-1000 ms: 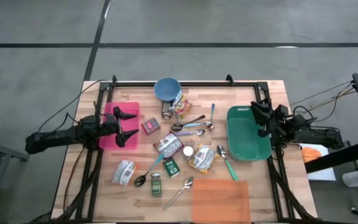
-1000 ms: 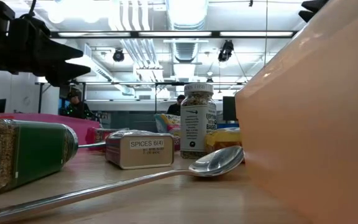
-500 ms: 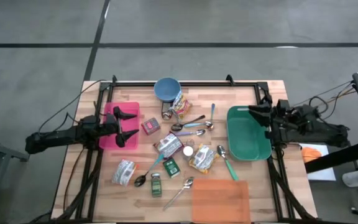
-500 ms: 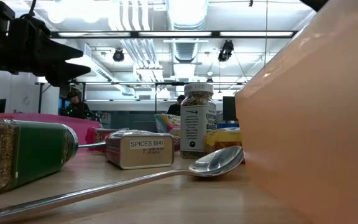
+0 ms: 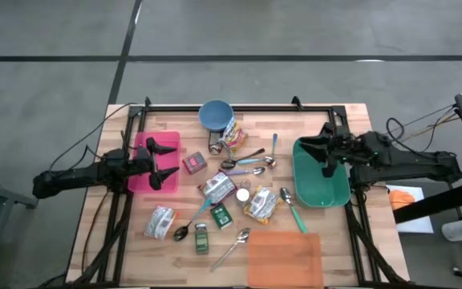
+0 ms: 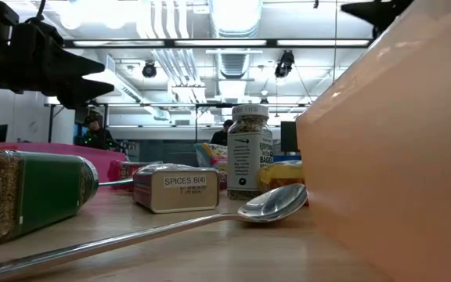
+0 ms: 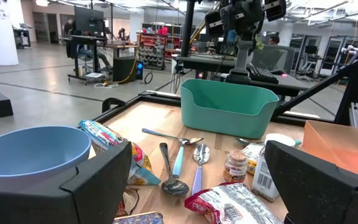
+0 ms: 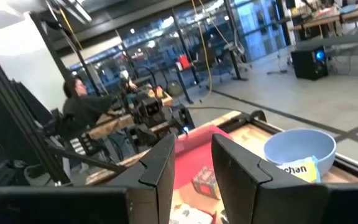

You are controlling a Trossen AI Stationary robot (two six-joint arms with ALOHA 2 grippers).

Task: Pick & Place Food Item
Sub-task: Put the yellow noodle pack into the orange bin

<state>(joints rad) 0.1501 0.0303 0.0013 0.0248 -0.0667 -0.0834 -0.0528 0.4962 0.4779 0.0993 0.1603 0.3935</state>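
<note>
the right gripper [image 5: 319, 152] hung over the green bin [image 5: 318, 193] at the right side of the wooden table [image 5: 135, 233], its 2 fingers [image 8: 160, 168] drawn close with only a narrow gap between them and nothing held there. the left gripper [image 5: 160, 163] waited over the pink tray [image 5: 140, 181] at the left side, its 2 fingers [image 7: 98, 180] spread wide and empty. the food items lay scattered in the middle of the table, between tray and bin: a yellow snack packet [image 5: 261, 205] just beside a green-handled spoon [image 5: 291, 207], a silver pouch [image 5: 217, 186] near the centre, another silver pouch [image 5: 160, 221] toward the front left, a small red box [image 5: 194, 163] just beside the pink tray, a green spice tin [image 5: 220, 215] and a green-lidded spice jar [image 5: 202, 238] lying on its side. a colourful snack bag [image 5: 233, 136] rested against the blue bowl [image 5: 216, 115] at the far edge. several spoons [image 5: 247, 160] lay clustered near the middle, and 1 more spoon [image 5: 233, 247] sat beside the orange board [image 5: 285, 258] at the front edge. in the right wrist view, a person [image 8: 79, 106] sat at a bench beyond the table.
</note>
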